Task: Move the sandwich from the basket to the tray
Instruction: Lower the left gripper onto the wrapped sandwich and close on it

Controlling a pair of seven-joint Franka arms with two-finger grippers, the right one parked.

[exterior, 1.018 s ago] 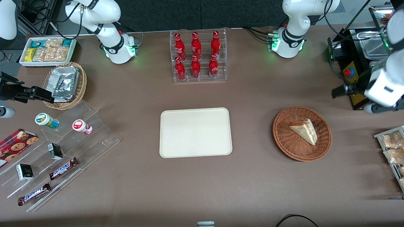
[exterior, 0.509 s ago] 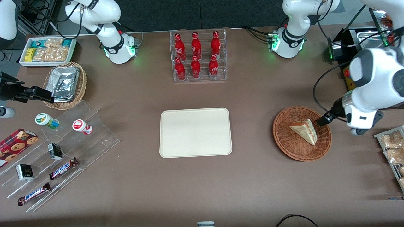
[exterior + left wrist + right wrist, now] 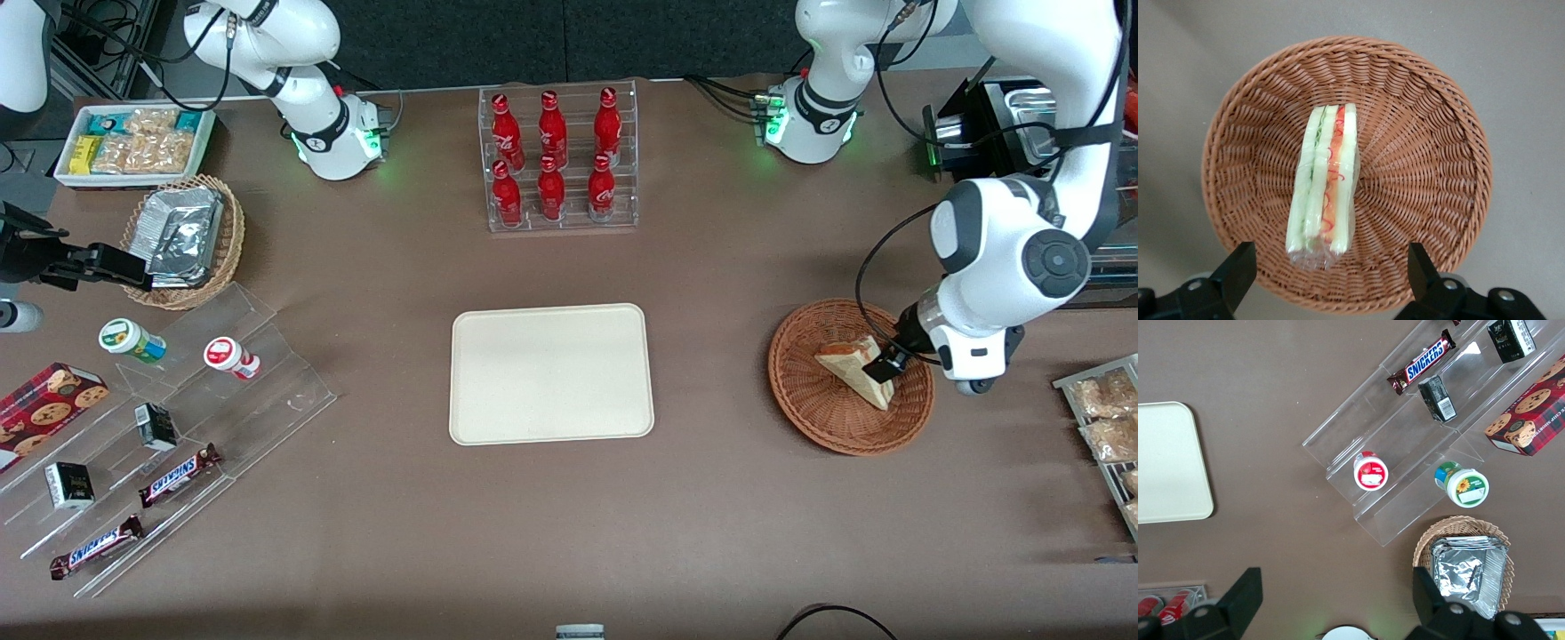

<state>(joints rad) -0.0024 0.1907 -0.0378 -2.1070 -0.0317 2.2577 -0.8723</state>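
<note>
The sandwich (image 3: 849, 363), a pale wedge in clear wrap with red and green layers on its cut edge (image 3: 1325, 180), lies in the round reddish-brown basket (image 3: 818, 409) toward the working arm's end of the table. My gripper (image 3: 885, 364) hangs over the basket, above the sandwich's edge. In the left wrist view the gripper (image 3: 1330, 273) is open, its two black fingers (image 3: 1238, 267) spread wide, wider than the sandwich's near end, which shows between their tips, below them in the basket (image 3: 1418, 133). The cream tray (image 3: 551, 373) sits bare mid-table.
A clear rack of red bottles (image 3: 558, 160) stands farther from the front camera than the tray. Bagged snacks (image 3: 1107, 418) lie beside the basket at the table's end. A black machine (image 3: 987, 133) stands near the working arm's base. Acrylic steps with snacks (image 3: 178, 418) and a foil-pack basket (image 3: 182, 240) lie toward the parked arm's end.
The working arm has swung in from the table's end and come down over the basket. Its gripper went from beside the basket rim to above the sandwich. The sandwich has not moved.
</note>
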